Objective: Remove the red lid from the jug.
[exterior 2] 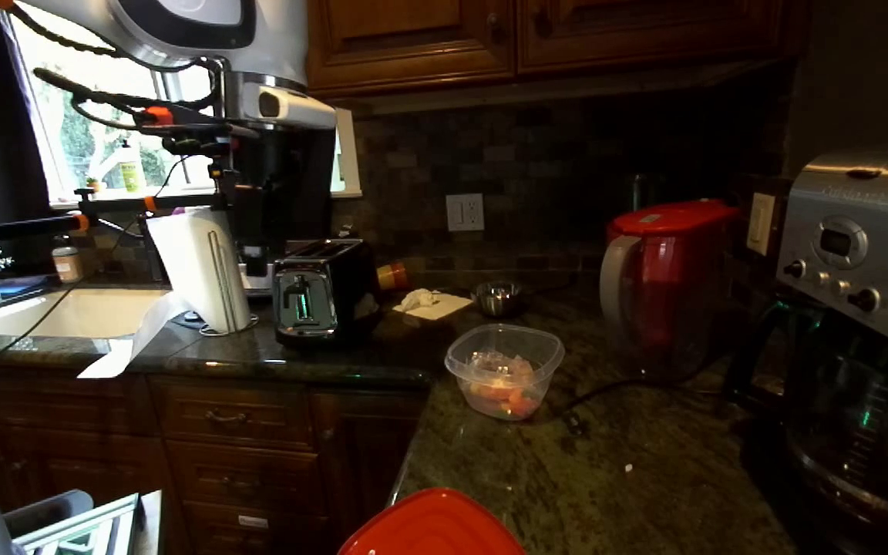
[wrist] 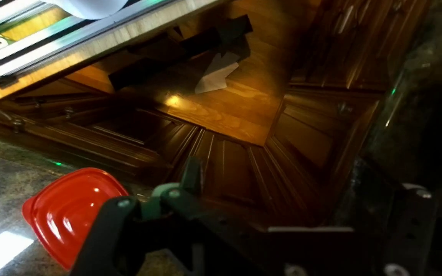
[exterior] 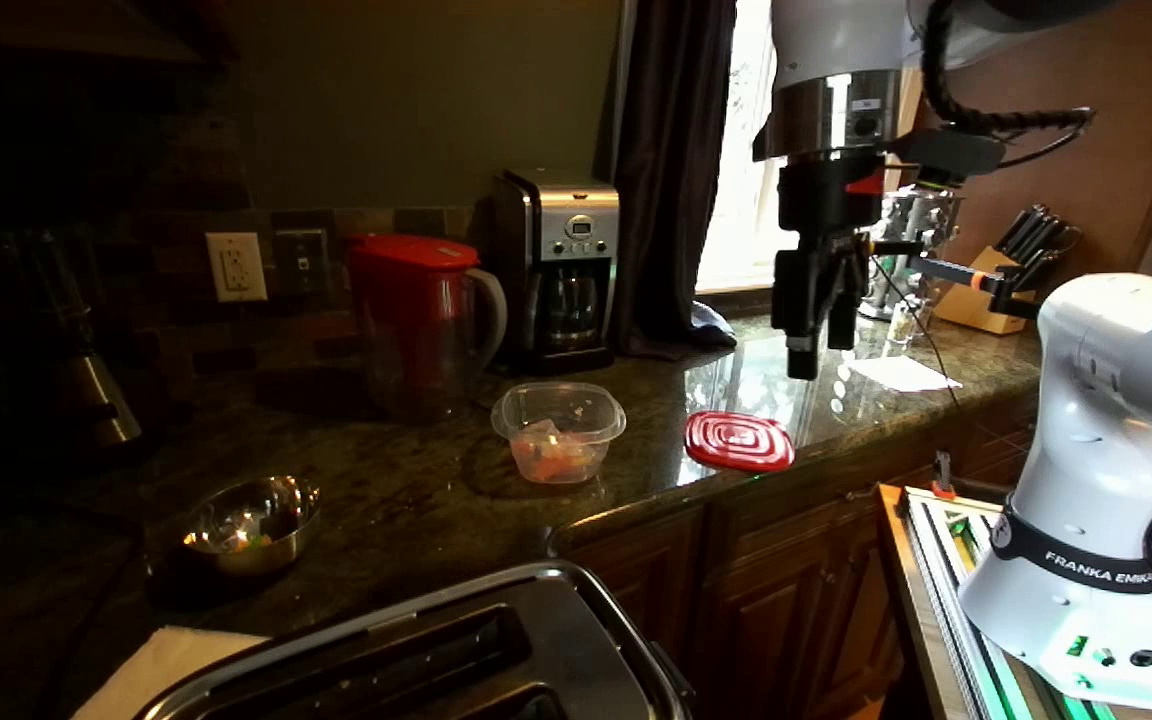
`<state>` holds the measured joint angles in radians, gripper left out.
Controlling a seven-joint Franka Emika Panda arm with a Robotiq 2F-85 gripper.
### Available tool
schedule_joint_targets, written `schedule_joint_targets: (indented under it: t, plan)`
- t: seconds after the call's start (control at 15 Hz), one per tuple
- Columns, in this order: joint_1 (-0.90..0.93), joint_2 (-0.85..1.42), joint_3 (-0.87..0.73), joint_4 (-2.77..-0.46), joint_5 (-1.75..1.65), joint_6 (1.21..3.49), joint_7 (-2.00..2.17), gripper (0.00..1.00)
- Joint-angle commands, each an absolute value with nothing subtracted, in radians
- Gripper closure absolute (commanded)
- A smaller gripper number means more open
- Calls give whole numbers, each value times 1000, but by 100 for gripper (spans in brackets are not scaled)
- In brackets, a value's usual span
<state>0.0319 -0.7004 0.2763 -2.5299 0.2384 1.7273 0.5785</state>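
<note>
The jug (exterior: 404,345) stands upright on the counter by the back wall, left of the coffee maker in an exterior view; it also shows in an exterior view (exterior 2: 656,301). Its upper part is red, its lower body translucent, with a pale handle. The red lid (exterior: 421,252) sits on the jug's top, and shows there in an exterior view (exterior 2: 671,217). My gripper (exterior: 823,362) hangs in the air, well apart from the jug. In the wrist view its fingers (wrist: 280,165) are spread wide with nothing between them. The jug is out of the wrist view.
A coffee maker (exterior: 576,265) stands beside the jug. A clear tub (exterior: 558,440) holds food. A flat red squarish cover (exterior: 739,441) lies near the counter edge; it also shows in the wrist view (wrist: 71,214). A metal bowl (exterior: 256,525) and toaster (exterior: 416,655) stand nearby.
</note>
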Motion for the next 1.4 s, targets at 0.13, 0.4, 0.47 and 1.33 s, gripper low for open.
schedule_joint_targets:
  t: [0.13,0.4,0.47,1.33]
  plan:
    - [-61,-537,237,-2457,264,1870,744,0]
    - [-96,-456,167,-2385,267,1944,843,0]
    - [-100,-449,155,-2372,271,1955,876,0]
    - [-184,-398,33,-2301,256,2235,1016,0]
